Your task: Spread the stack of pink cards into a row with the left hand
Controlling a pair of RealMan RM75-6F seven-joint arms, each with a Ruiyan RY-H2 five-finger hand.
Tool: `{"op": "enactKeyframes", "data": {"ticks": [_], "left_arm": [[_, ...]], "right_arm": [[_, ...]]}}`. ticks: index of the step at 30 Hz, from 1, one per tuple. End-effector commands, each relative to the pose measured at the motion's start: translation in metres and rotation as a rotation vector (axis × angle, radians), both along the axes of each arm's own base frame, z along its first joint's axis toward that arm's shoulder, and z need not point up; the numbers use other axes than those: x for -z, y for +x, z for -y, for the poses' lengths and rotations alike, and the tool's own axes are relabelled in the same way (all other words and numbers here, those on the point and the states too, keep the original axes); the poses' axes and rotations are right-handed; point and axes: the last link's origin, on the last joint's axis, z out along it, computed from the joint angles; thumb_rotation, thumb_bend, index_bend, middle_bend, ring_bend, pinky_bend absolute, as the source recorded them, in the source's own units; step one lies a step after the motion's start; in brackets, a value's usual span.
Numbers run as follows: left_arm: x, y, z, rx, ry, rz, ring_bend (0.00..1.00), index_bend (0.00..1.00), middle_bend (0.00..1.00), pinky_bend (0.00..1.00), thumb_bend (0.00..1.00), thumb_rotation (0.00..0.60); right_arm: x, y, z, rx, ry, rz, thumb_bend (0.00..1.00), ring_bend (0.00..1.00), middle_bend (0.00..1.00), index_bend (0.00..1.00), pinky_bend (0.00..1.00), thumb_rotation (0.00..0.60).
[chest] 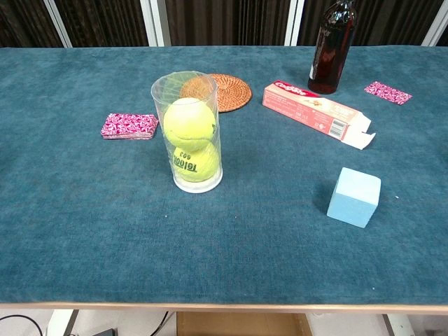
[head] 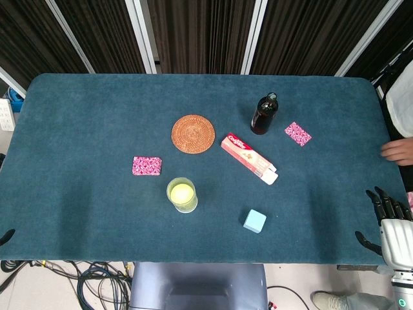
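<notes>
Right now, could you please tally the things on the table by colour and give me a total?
Pink: 2, the stack of pink cards and a lone pink card
Yellow-green: 2 tennis balls in a clear tube
Light blue: 1 cube
Brown: 1 woven coaster
Dark: 1 bottle
Red-and-white: 1 toothpaste box
Total: 8

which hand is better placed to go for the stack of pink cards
Left. The stack of pink cards lies on the left half of the table, and only a tip of the left hand shows at the left edge. The right hand sits at the far right edge, beyond the blue block.
</notes>
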Motion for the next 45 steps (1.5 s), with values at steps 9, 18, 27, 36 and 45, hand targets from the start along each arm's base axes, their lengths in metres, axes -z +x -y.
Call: {"op": "enactKeyframes", "data": {"ticks": [9,18,27,36,45], "left_arm": [[0.005,0.002,-0.003,0.002,-0.011,-0.017,0.0,0.17,0.08,0.0,0.13,0.6],[0.006,0.0,-0.006,-0.012,-0.002,-0.03,0.0,0.17,0.09,0.0,0.13,0.6],[0.008,0.002,-0.004,-0.014,0.012,-0.041,0.0,0.17,0.09,0.0,0.13,0.6],[-0.002,0.033,-0.067,0.043,-0.029,-0.039,0.0,0.17,0.1,0.0,0.13,0.6],[0.018,0.094,-0.178,0.027,-0.264,-0.026,0.0,0.21,0.1,0.0,0.12,0.6]], "right_arm": [[-0.001,-0.004,0.003,0.019,0.01,0.001,0.16,0.14,0.08,0.11,0.19,0.6],[0.001,-0.004,0.002,0.02,0.021,-0.001,0.16,0.14,0.08,0.11,0.2,0.6],[0.0,-0.006,0.002,0.025,0.031,0.006,0.16,0.14,0.08,0.11,0.2,0.6],[-0.007,-0.01,0.002,0.038,0.016,0.033,0.16,0.14,0.08,0.11,0.19,0.6],[-0.007,-0.013,0.004,0.049,0.022,0.035,0.16,0.14,0.08,0.11,0.19,0.6]]}}
